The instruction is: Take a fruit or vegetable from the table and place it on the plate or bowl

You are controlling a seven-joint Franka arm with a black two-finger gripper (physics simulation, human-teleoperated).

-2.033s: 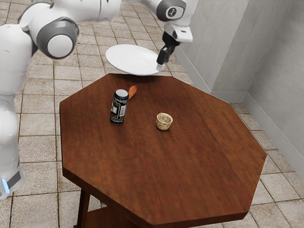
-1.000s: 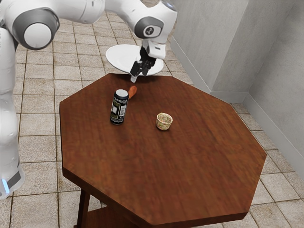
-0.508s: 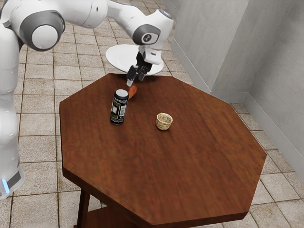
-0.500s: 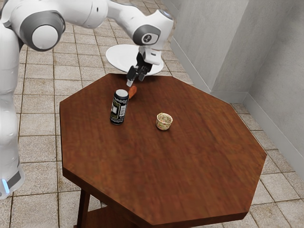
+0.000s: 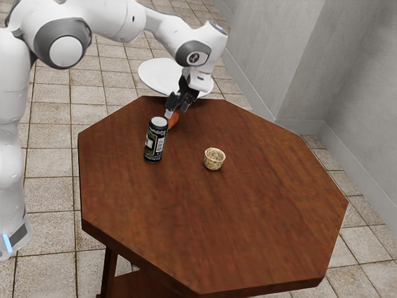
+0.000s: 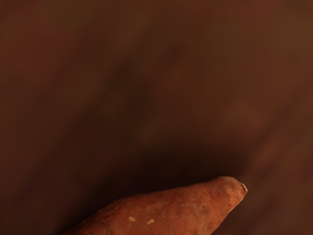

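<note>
The gripper (image 5: 175, 109) is low at the far side of the octagonal wooden table (image 5: 248, 205), right on top of the sweet potato (image 5: 173, 120). The claw looks released: the black fingers stand parted on either side of the potato's far end, and I cannot tell whether they touch it. The sweet potato lies on the wood, orange-brown, just behind the dark can (image 5: 156, 140), which stands upright with a pale lid and a printed label. From the wrist, the sweet potato (image 6: 171, 210) sits just under the hand, its tapered tip plain against the dark table (image 6: 146, 88). The white plate (image 5: 162, 74) is beyond the gripper, by the table's far edge. A small patterned bowl (image 5: 214, 159) sits near the table's middle, to the right of the can and well apart from the potato.
</note>
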